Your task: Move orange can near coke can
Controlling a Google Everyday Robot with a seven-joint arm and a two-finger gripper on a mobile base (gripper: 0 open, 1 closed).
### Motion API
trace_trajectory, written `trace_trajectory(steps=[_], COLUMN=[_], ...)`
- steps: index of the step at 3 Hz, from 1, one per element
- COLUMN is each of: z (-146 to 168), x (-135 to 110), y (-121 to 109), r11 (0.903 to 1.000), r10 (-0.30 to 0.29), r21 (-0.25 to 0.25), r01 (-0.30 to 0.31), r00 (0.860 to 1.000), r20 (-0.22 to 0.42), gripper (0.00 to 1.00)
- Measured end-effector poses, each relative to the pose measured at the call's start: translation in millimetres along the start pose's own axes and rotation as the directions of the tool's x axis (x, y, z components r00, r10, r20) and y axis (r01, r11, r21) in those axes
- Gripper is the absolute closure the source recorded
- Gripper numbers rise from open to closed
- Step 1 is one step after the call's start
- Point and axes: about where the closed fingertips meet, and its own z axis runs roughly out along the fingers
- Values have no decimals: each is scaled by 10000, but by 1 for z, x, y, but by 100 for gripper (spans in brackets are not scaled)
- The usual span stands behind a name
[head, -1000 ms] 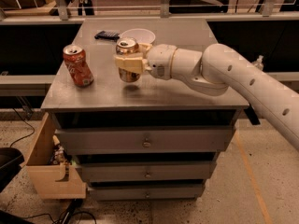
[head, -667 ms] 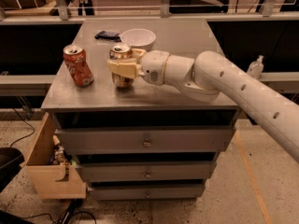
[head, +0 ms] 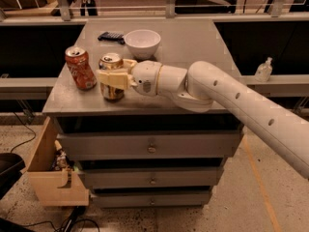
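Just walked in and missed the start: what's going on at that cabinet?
A one-armed robot reaches across the cabinet top, its end effector shut on the orange can. The can stands upright close beside the coke can, a narrow gap between them, so the move looks nearly done; the can is not yet released. A white bowl and a dark flat object sit further back.

one view only. the camera stands before the cabinet [head: 193, 144], higher than its top, and looks forward and down on it. it is near: the cabinet's top and whole front fill the middle. the arm [head: 241, 95] comes in from the right edge. the gripper [head: 110, 77] is over the cabinet's front left part, clasped round the orange can [head: 111, 61].
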Motion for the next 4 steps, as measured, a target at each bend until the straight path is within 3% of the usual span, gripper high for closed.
trace_trajectory(steps=[1, 4], z=[3, 9], x=[0, -1], y=[3, 8], r11=[10000, 9998], r10=[11, -8], r21=[-63, -193], r01=[-11, 8], r00=[10000, 10000], r20=[4, -1], gripper=[84, 13])
